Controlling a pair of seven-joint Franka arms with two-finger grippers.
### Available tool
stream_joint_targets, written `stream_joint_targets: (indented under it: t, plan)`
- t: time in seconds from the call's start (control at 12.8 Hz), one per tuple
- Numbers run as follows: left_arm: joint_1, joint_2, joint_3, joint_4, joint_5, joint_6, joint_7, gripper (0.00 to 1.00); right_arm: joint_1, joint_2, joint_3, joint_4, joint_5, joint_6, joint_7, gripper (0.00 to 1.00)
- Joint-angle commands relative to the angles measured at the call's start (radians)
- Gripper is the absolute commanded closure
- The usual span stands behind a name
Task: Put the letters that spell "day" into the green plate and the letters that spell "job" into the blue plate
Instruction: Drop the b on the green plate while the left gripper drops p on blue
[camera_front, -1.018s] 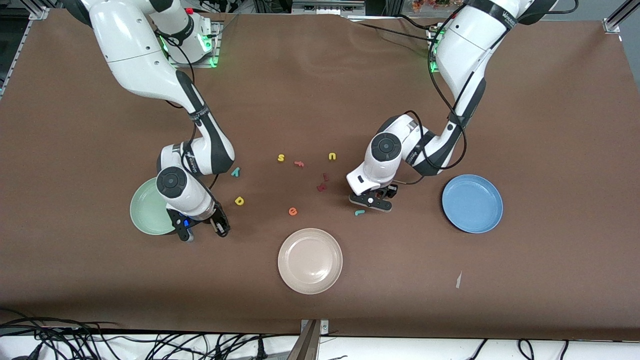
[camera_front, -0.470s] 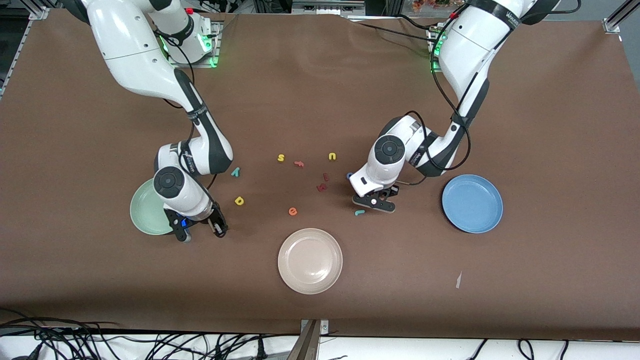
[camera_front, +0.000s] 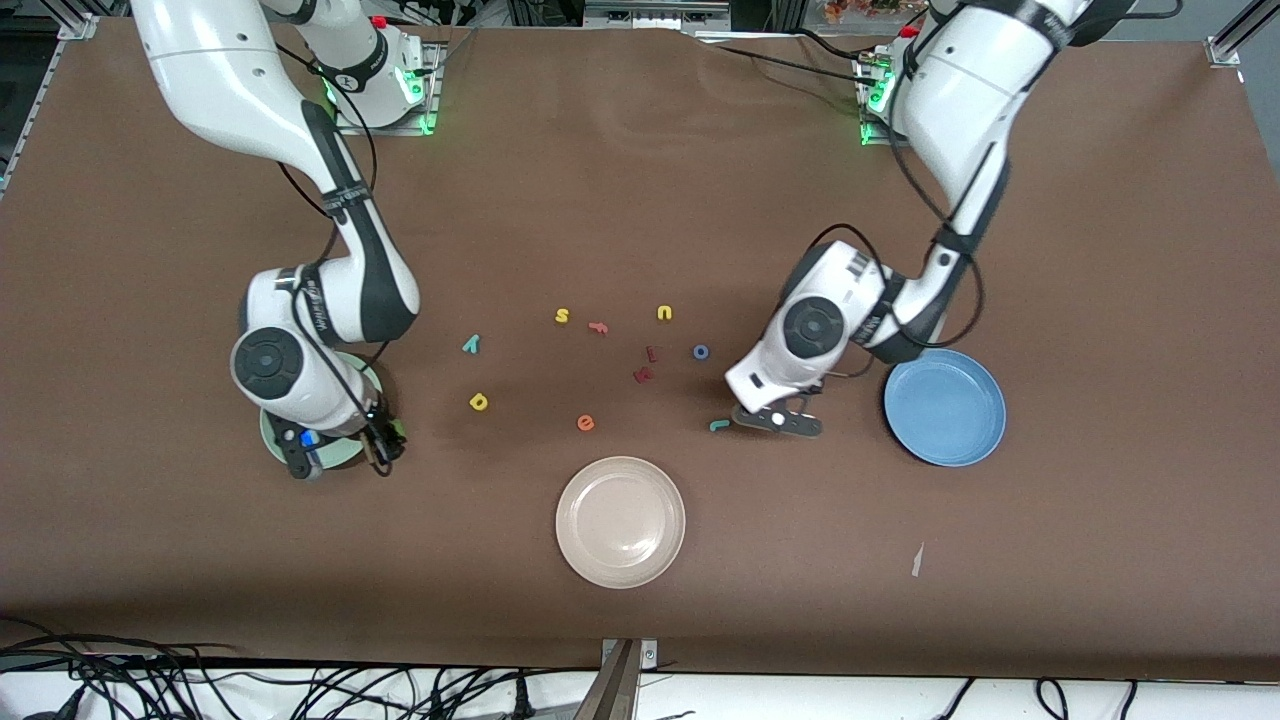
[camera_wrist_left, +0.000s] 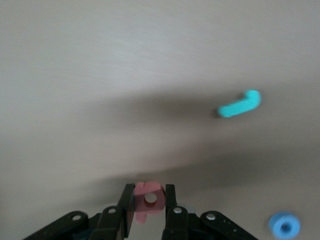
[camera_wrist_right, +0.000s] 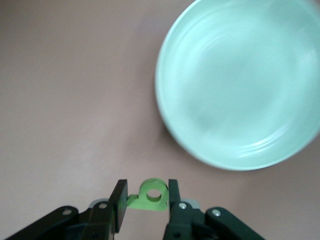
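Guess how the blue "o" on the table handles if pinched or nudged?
The blue "o" lies flat, so it likely slides, not rolls. It looks like thick foam, probably light and squashy. The left gripper holds a similar pink letter firmly, so grip seems feasible.

My front camera sits high, facing the arm bases and taking in the whole table (camera_front: 1100, 250). The left wrist camera looks down close over bare tabletop beside the teal "j" (camera_wrist_left: 240, 104), also seen in front (camera_front: 719, 425). The right wrist camera looks down close beside the green plate (camera_wrist_right: 240, 85), which the front view largely hides under that arm (camera_front: 345, 455).
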Motion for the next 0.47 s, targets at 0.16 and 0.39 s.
stream_joint_targets:
  t: [0.16, 0.39]
  plan:
    - [0.252, -0.112, -0.006, -0.009, -0.044, -0.161, 0.38, 1.0, -0.007, -0.045, -0.104, -0.098, -0.012, -0.093, -0.192, 0.96]
    - [0.317, -0.074, -0.005, -0.009, -0.031, -0.12, 0.426, 1.0, -0.033, -0.067, -0.106, -0.204, -0.012, 0.0, -0.287, 0.16]
